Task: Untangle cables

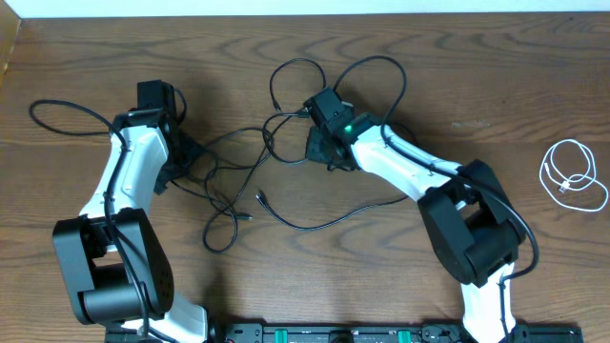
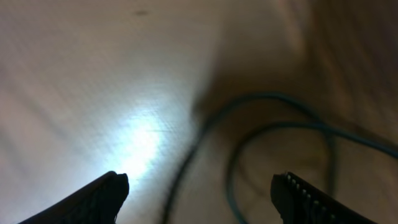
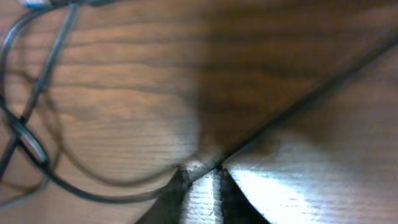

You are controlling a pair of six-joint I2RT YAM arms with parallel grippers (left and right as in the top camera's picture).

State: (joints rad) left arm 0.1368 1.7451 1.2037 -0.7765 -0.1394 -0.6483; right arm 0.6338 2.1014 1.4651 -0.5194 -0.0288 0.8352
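Overhead, the black cables (image 1: 257, 176) lie in a loose tangle across the middle of the wooden table (image 1: 457, 57). Loops run up toward 12 o'clock, and a strand curves toward 4 o'clock under the right arm. The white cable (image 1: 575, 174) is coiled by itself at the 3 o'clock edge, well apart from the black ones. The left gripper (image 1: 193, 157) sits at the tangle's 9 o'clock side. In the left wrist view the left gripper (image 2: 200, 183) has its two fingers spread wide. Blurred curves of the black cables (image 2: 273, 95) lie on the wood ahead of it, toward 1 o'clock, and nothing is held between the tips. The right gripper (image 1: 319, 146) is over the tangle's 1 o'clock part, just below two tall loops. In the right wrist view the right gripper (image 3: 202, 171) has its fingers pressed almost together, pinching one strand of the black cables (image 3: 298, 110). That strand runs taut from the tips toward 2 o'clock, and more loops cross at 9 o'clock.
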